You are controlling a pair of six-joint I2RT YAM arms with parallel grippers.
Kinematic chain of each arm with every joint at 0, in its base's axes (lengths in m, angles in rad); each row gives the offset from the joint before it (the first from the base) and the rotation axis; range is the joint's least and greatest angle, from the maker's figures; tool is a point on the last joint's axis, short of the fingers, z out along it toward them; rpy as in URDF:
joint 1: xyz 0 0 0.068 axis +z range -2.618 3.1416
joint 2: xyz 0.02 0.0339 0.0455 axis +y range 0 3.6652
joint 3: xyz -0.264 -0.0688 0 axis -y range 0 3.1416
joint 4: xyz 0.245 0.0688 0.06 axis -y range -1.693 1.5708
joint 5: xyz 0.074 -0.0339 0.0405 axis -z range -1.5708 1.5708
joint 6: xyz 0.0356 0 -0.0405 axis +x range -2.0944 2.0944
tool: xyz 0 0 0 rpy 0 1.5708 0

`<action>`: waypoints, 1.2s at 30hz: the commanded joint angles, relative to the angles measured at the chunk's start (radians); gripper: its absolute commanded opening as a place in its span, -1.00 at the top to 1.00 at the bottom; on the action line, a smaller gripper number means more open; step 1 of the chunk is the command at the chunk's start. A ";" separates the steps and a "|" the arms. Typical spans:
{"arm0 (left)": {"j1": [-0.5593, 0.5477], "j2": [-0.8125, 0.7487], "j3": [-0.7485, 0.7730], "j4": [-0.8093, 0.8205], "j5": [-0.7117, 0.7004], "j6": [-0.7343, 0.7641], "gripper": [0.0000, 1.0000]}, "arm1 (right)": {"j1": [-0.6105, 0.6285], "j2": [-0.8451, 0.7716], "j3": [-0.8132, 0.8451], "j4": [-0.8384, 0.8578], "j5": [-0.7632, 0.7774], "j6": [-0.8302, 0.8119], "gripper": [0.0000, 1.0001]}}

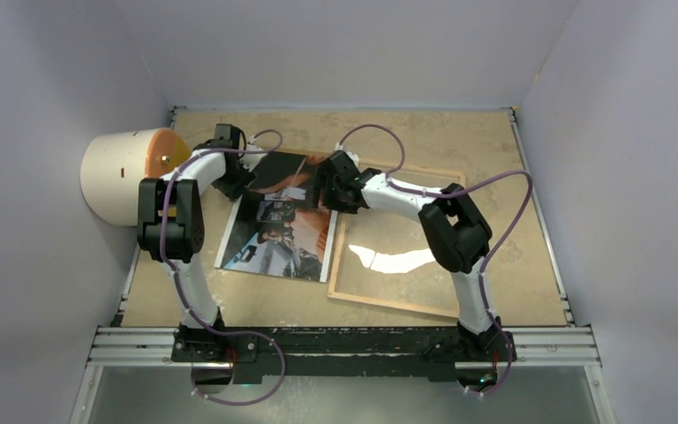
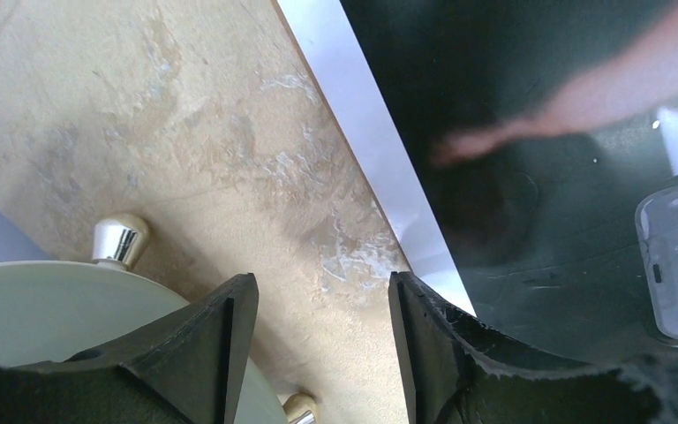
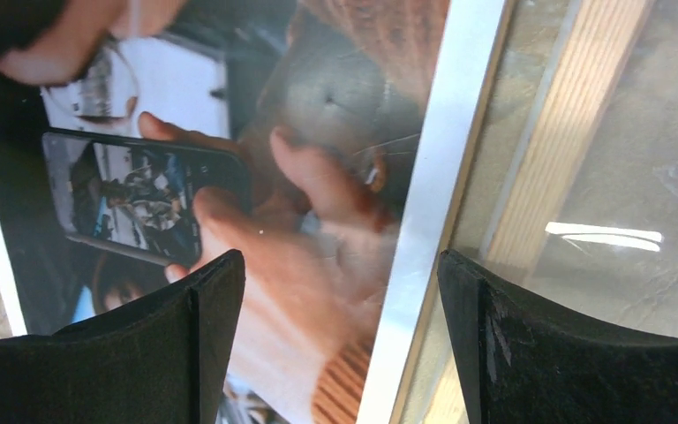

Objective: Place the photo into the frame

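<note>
1. Top external view: the left arm [image 1: 190,177] was seen stretched forward from its base with the elbow raised. The left gripper [image 1: 237,181] was lowered at the far left corner of the photo [image 1: 278,234].
2. The right arm [image 1: 406,199] was seen bent leftward across the frame [image 1: 388,305], with the right gripper [image 1: 328,187] brought down at the photo's far right edge.
3. From the left wrist camera, the fingers [image 2: 203,353] were shown apart, with bare table between them and nothing gripped. One finger was set over the photo's white border.
4. From the right wrist camera, that gripper's jaws were shown spread wide, straddling the photo's white border, with nothing clamped.
5. The photo was laid face up on the table [image 1: 494,150], just left of the frame. Its right edge was placed close beside the frame's wooden left rail; whether it overlapped could not be told.
6. The frame was laid flat, its glass pane [image 1: 397,256] lit by a bright reflection.
7. A white cylinder with an orange end [image 1: 124,181] was placed at the table's left side, near the left arm.
8. The tan, mottled table was enclosed by pale grey walls [image 1: 335,44], and an aluminium rail [image 1: 115,344] was fixed along its near edge.
</note>
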 commanded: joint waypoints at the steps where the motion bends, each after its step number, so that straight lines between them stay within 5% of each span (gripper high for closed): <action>1: 0.003 -0.004 0.071 -0.008 0.028 -0.037 -0.19 | -0.024 -0.039 -0.056 -0.038 0.004 0.021 -0.65; 11: 0.010 0.057 0.163 0.022 0.010 -0.068 -0.21 | -0.099 -0.080 -0.122 -0.011 -0.009 0.001 -0.63; 19: 0.014 0.180 0.311 0.049 0.040 -0.186 -0.20 | -0.162 0.012 0.012 0.057 0.004 -0.010 -0.61; 36: -0.045 0.177 0.219 0.094 0.151 -0.164 -0.20 | -0.208 0.156 0.097 0.177 -0.120 0.020 -0.51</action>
